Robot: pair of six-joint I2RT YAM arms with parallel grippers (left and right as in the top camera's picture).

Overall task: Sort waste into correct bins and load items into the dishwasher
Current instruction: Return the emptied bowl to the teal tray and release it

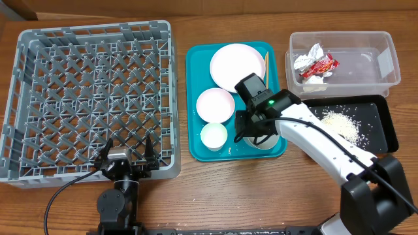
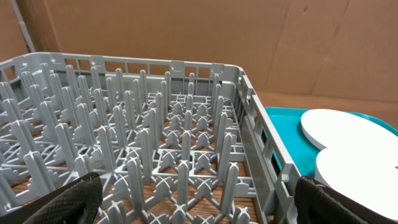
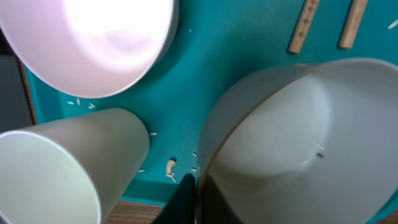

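1. Right claw [image 3: 194,202]: clenched on the rim of a bowl [image 3: 292,143] at the near right corner of the teal tray [image 1: 194,78]. My wrist view shows two dark fingers. They are on either side of the bowl wall, so the grip is my read.
2. The bowl is round, smooth and matte off-white, tipped so I see its outer wall.
3. Just beside it stands a small pale cup [image 3: 56,174]. Past that is a glossy pinkish second bowl [image 3: 93,37]. Two thin wooden chopsticks [image 3: 305,25] lie along the tray's right edge. The large plate [image 1: 236,65], flat and white, sits at the far end.
4. Left claw [image 1: 125,153]: released, jaws wide, holding nothing, parked at the rack's near edge.
5. Done: the crinkled red-and-silver wrapper [image 1: 318,65] is in the clear tub [image 1: 385,62], and a heap of rice [image 1: 341,124] is in the black tray [image 1: 385,134].
6. Left: the grey lattice rack [image 1: 91,98] has nothing loaded. Every dish and the chopsticks are on the teal tray, with a few stray grains [image 3: 152,133].
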